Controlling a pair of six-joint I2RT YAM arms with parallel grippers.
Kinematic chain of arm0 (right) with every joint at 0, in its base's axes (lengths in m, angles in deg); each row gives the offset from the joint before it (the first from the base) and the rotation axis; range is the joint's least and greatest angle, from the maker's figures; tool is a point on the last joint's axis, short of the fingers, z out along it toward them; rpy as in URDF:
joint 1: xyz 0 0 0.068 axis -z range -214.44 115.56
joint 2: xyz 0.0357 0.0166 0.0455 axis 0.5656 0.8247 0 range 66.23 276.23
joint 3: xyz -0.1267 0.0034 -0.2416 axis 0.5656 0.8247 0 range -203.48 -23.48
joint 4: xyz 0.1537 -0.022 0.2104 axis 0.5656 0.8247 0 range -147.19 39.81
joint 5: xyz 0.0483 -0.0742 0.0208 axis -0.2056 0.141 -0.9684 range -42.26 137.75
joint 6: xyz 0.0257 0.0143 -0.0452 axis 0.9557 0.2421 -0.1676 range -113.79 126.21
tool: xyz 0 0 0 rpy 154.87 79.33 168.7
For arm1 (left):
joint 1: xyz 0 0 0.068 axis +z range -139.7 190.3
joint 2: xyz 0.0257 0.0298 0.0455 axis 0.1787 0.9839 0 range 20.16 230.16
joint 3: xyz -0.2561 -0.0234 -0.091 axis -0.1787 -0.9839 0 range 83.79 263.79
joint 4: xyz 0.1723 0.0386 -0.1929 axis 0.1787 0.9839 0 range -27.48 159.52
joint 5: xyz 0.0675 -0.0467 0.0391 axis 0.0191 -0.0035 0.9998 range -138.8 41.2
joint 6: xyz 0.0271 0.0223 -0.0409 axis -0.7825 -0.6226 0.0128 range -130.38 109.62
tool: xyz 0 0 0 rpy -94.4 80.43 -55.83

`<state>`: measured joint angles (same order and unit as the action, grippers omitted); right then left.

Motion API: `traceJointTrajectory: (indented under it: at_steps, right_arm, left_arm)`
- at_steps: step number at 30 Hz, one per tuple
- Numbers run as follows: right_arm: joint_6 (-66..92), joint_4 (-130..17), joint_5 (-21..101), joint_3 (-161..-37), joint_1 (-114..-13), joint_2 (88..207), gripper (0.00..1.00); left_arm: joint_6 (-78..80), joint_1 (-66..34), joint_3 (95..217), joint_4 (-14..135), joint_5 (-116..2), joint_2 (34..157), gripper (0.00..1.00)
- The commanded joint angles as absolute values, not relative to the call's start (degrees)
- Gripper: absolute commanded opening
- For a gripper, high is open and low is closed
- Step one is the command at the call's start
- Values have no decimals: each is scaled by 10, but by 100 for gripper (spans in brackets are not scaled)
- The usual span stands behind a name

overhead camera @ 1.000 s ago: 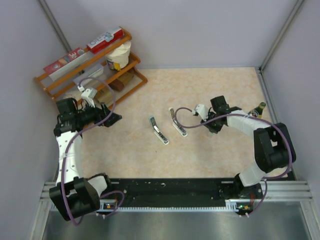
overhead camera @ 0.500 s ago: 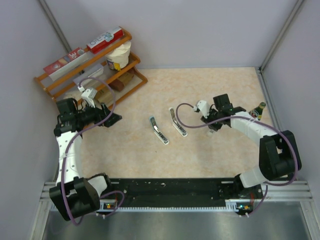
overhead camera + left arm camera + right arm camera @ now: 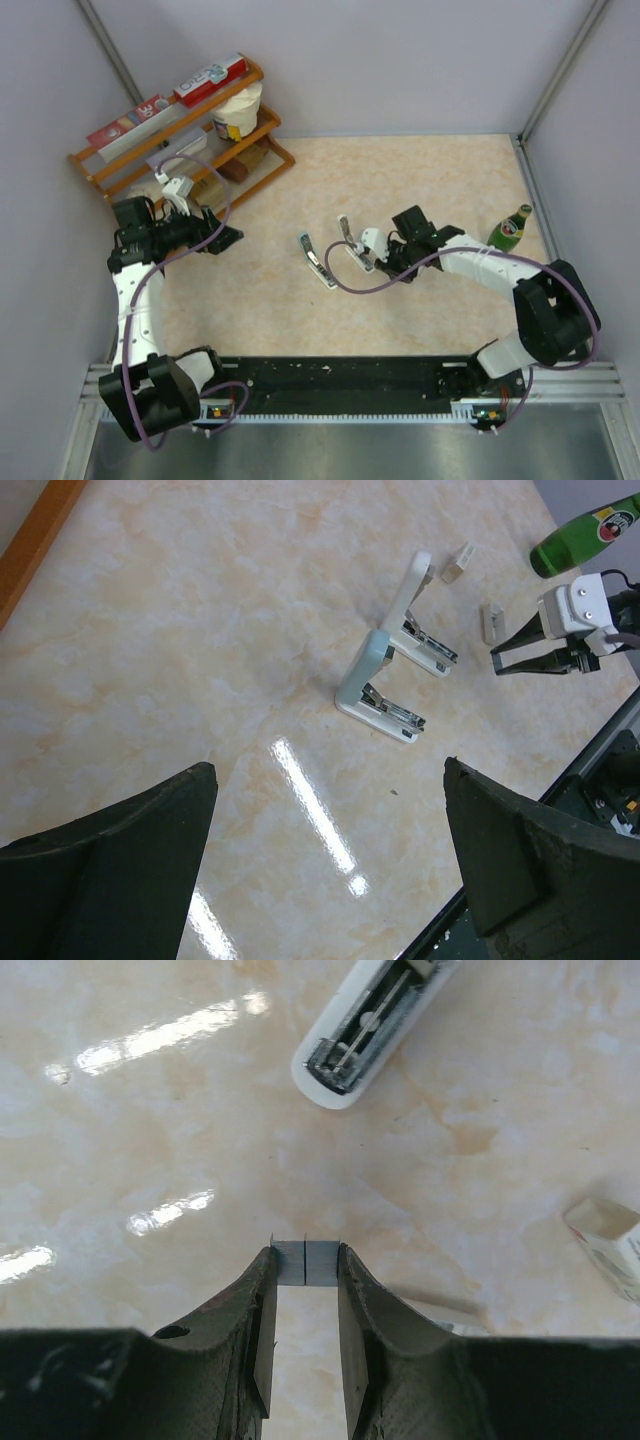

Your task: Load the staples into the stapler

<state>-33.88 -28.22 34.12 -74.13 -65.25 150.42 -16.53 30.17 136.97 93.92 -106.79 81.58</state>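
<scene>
My right gripper is shut on a short grey strip of staples, pinched crosswise at its fingertips just above the tabletop. Ahead of it lies a white stapler, flipped open with its metal channel facing up. From above, that stapler lies just left of the right gripper, and a second open stapler lies further left. The left wrist view shows both staplers, the bluish one nearer than the white one. My left gripper is open and empty, far to the left.
A green bottle stands at the table's right edge. Two small whitish packets lie beyond the staplers; one packet is right of my right fingers. A wooden rack with boxes and a cup fills the back left.
The right arm has swung left and forward with the staples, from beside the bottle to the white stapler's near end. The bottle now shows fully. The left arm has not moved.
</scene>
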Motion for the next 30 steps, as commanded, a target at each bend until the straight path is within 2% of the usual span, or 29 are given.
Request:
traceJointTrajectory:
  at_steps: [1, 9, 14, 19, 30]
  right_arm:
    - [-350, -271, 319, -735, -679, 1525, 18]
    - [-352, -268, 333, -734, -690, 1565, 20]
    - [-354, -265, 327, -735, -689, 1539, 35]
    - [-354, -263, 321, -734, -681, 1510, 43]
    - [-354, -263, 290, -734, -631, 1497, 45]
  left_arm:
    - [-175, 308, 1368, 921, -1072, 815, 98]
    - [-176, 309, 1368, 921, -1072, 816, 98]
    - [-176, 309, 1367, 921, -1072, 816, 99]
    - [-178, 309, 1367, 921, -1072, 815, 98]
    - [-178, 309, 1365, 921, -1072, 813, 98]
